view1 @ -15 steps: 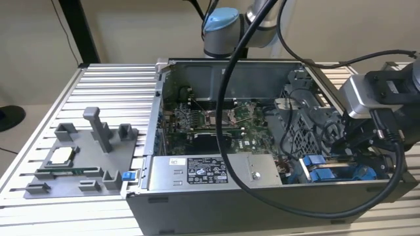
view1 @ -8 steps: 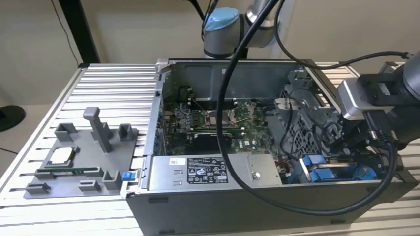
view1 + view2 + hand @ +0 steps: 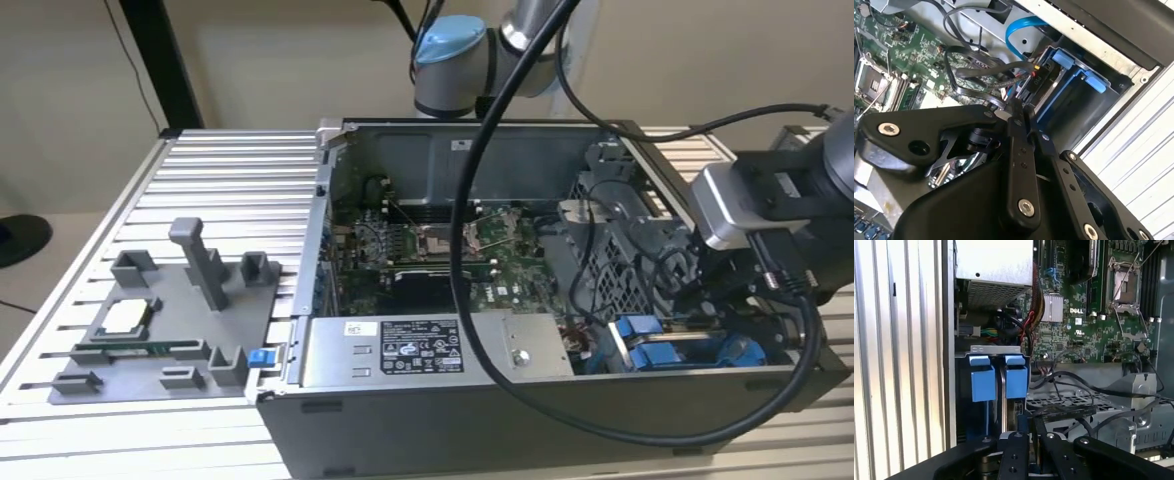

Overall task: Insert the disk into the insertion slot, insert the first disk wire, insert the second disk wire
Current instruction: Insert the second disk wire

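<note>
Pincer (image 3: 1029,440) beside disk (image 3: 1004,385), in slot

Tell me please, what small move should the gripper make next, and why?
Probably a slow, short push of the black connector toward the disk. The disk already sits in the insertion slot, held by its blue carrier, and the gripper appears shut on the connector right beside it. Whether the connector is already seated, I cannot tell.

Silver-grey arm (image 3: 534,30) with light-blue joint caps, thick black cables hanging off it, and a matte black claw (image 3: 1021,112) with bright round screws.
</note>
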Controlling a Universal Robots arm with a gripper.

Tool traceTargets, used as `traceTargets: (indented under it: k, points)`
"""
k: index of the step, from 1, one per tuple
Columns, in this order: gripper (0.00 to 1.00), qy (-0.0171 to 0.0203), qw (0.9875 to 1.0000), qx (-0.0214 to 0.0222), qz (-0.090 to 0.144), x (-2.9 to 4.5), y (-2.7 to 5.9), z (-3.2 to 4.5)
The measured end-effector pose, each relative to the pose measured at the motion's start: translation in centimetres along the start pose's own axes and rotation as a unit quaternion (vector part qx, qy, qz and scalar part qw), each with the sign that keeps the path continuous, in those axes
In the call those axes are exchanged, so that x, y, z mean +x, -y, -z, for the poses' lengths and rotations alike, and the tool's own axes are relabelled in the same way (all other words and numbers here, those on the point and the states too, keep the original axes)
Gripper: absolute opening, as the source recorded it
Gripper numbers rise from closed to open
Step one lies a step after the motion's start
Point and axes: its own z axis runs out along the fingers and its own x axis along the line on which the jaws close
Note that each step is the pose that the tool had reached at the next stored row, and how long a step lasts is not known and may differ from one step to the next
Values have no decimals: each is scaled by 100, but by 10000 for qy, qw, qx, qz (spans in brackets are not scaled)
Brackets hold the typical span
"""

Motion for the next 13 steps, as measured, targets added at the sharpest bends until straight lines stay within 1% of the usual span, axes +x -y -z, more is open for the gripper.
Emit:
traceTargets:
  k: [7,13]
  points:
    - [0,1,10000,56,23,23,1,6]
    - [0,4,10000,69,11,44,37,-1]
